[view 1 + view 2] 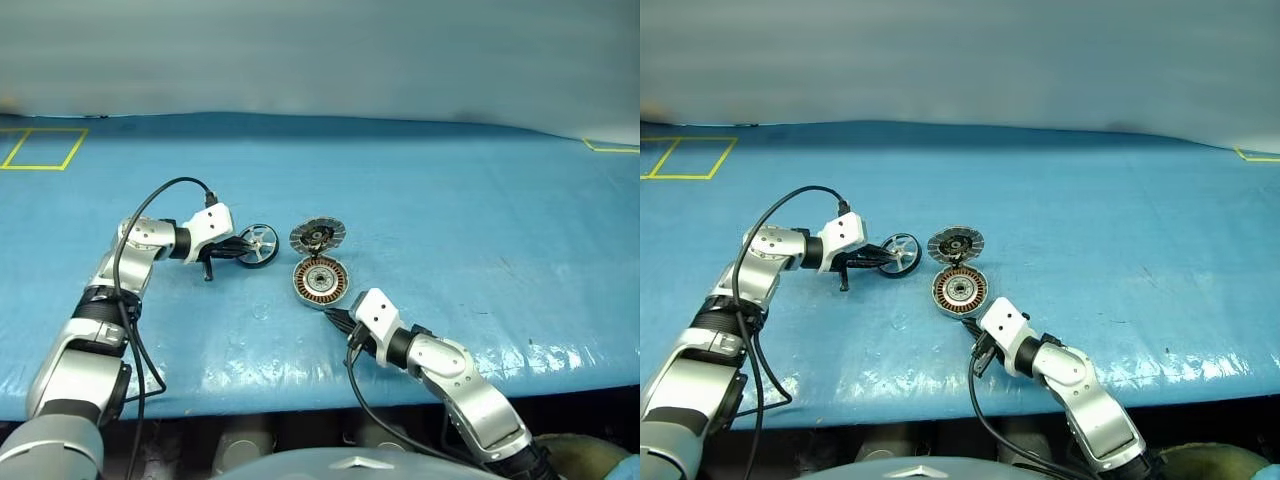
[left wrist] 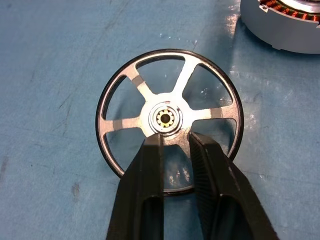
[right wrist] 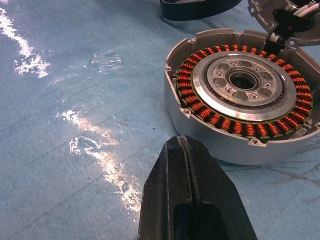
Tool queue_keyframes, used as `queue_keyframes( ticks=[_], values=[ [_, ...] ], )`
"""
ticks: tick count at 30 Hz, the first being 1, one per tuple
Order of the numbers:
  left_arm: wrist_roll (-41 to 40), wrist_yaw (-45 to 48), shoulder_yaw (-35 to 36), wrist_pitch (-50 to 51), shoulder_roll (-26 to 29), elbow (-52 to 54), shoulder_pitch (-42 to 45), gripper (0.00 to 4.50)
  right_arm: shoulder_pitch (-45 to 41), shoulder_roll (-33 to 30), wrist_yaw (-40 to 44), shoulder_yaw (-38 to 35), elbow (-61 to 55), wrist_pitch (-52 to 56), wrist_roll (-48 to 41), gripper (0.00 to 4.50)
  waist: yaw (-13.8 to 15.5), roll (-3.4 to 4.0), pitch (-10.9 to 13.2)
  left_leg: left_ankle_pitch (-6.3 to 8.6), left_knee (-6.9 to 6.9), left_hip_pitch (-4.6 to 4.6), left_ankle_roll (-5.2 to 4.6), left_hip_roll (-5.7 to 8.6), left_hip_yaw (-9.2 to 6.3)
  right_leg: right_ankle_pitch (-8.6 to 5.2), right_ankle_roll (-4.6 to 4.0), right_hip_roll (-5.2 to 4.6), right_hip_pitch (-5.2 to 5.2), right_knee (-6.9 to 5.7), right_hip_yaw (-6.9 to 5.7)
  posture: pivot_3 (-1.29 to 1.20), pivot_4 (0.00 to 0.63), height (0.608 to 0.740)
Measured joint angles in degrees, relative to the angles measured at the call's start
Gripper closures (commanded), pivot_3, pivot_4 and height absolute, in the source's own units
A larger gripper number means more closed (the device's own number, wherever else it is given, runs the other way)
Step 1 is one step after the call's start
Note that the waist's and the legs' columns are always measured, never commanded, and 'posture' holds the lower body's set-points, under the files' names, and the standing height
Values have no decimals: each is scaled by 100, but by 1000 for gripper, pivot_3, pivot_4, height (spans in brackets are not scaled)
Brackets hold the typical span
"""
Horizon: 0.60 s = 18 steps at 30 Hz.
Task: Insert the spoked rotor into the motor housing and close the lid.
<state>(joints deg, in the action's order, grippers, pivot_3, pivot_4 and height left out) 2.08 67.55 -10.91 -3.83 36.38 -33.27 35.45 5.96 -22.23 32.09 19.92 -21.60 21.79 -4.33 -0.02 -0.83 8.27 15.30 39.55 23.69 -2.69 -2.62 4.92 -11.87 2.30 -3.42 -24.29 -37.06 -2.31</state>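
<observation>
- Rotor (image 2: 171,120) flat on blue table (image 1: 480,230), left of housing (image 1: 320,281) and well apart from it; 6 silver spokes, dark rim.
- Left gripper (image 2: 174,142) slightly open over rotor, fingertips (image 2: 152,150) just beside hub.
- Housing open, face up, copper windings ringing metal centre.
- Lid (image 1: 317,236) lying just behind housing, touching its far edge, segmented face up.
- Right gripper (image 3: 184,145) pressed together, holding nothing, tip near housing's near wall but apart from it.
- Yellow tape square (image 1: 42,148) at far left of table.
</observation>
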Motion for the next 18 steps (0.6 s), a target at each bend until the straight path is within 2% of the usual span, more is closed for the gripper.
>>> queue_keyframes(
  ticks=[9,13,16,17,18],
  values=[
    [-259,1,148,0,176,530,-432,4475,1,17,9,4,66,-2,11,4500,-17,0,1,-2,0,11,-1,-5,0,10,-16,0,-14,-3,1,0,150,740],
    [-683,0,520,-21,241,952,-515,4475,1,8,19,2,72,-2,23,4500,-11,0,1,-2,1,11,-1,-5,-2,10,-18,-3,-13,-3,1,0,150,740],
    [-852,10,633,-41,246,1053,-512,3939,-5,11,33,3,95,-2,34,4500,-14,0,1,-2,1,9,-1,-1,1,9,-12,-3,-11,-3,1,0,150,740],
    [-858,3,632,-52,244,1053,-513,3613,-11,15,40,3,96,-2,39,4500,-15,0,1,-2,1,9,-1,-1,1,8,-12,-2,-11,-3,1,0,150,740],
    [-840,0,617,-71,243,1052,-507,3613,-18,18,46,4,97,-2,43,4500,-16,0,1,-2,1,9,0,0,1,7,-10,0,-11,-3,1,0,150,740]
  ],
)
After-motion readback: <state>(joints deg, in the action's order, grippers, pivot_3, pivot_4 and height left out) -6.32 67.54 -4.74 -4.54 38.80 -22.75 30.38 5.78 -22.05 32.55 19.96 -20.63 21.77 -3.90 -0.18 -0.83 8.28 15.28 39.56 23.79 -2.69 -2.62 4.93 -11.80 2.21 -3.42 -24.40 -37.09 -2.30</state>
